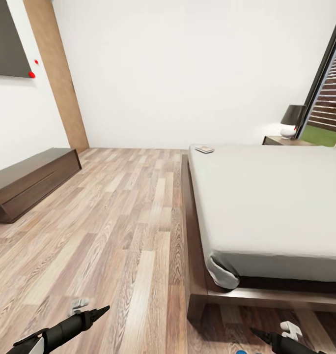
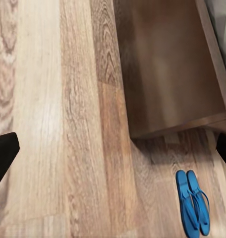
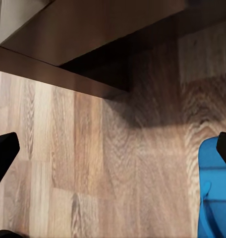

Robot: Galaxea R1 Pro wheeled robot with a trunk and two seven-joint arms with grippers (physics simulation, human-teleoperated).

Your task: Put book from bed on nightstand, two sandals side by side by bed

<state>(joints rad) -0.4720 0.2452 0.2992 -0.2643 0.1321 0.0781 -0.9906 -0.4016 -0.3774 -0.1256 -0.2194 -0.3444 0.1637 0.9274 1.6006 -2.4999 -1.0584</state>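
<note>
Arms hang low over the floor, each tool spread, holding nothing.

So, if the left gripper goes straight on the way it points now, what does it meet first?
Most likely the bare wood floor: the left gripper looks down onto the planks between its open fingers. The bed frame and the sandals lie off to one side, though depth is unclear.

The bed fills the right half of the head view; the book lies on its far left corner. A nightstand stands behind it, upper right, carrying a lamp. Two sandals lie side by side on the floor near the bed's corner.
</note>
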